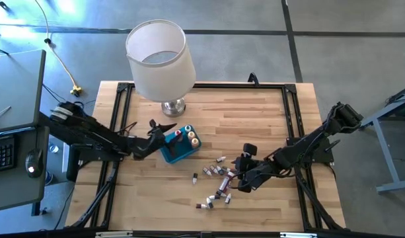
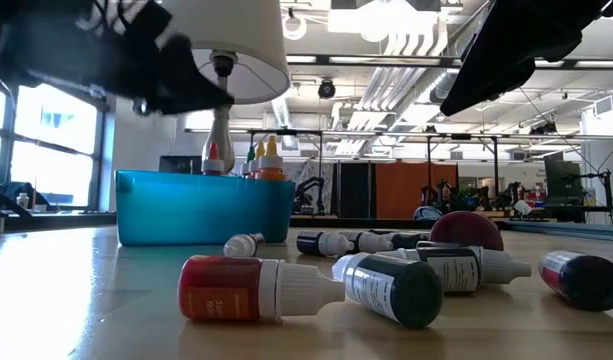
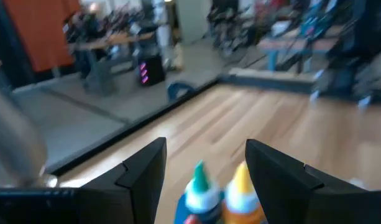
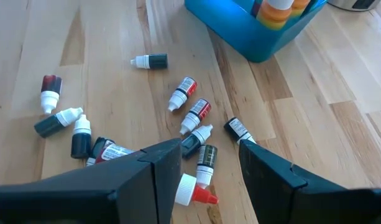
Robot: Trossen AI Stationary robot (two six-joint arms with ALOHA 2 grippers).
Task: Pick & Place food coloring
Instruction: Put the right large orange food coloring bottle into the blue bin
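Note:
Several tiny food coloring bottles lie on their sides on the wood table, red and dark ones with white caps. A few more stand upright in the blue tray, among them a green-tipped bottle and a yellow-tipped bottle. My left gripper hovers open just above those standing bottles at the tray's left side. My right gripper is open above the scattered pile, a dark white-capped bottle showing between its fingers. Neither gripper holds anything.
A table lamp with a white shade and a metal base stands at the far edge, right behind the tray. Black frame rails run along the table's sides. Bare wood lies between the tray and the right rail.

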